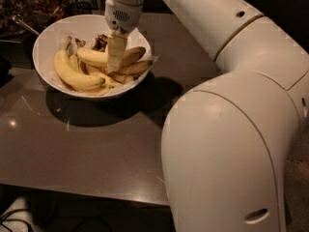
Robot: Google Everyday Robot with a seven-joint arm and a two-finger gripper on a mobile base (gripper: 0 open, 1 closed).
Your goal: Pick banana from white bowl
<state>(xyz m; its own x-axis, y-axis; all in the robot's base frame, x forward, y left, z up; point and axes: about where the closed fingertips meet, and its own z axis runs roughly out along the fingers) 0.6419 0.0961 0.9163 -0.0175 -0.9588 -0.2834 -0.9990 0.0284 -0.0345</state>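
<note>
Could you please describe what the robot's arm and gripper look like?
The arm is a bulky, glossy white shell of rounded segments, with a thin tan seam ring, small dark recesses and a perforated grille at the wrist. The gripper, pale cream and narrow, is down in the wide round white bowl.

One high close view, we look past the arm [231,144] toward the table [96,149] far-left corner, gripper [115,67] in white bowl [46,37] there

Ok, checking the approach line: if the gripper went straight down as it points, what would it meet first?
Most likely the banana lying across the white bowl; the gripper points down right over its middle. Depth is unclear, so it may already be touching.
</note>
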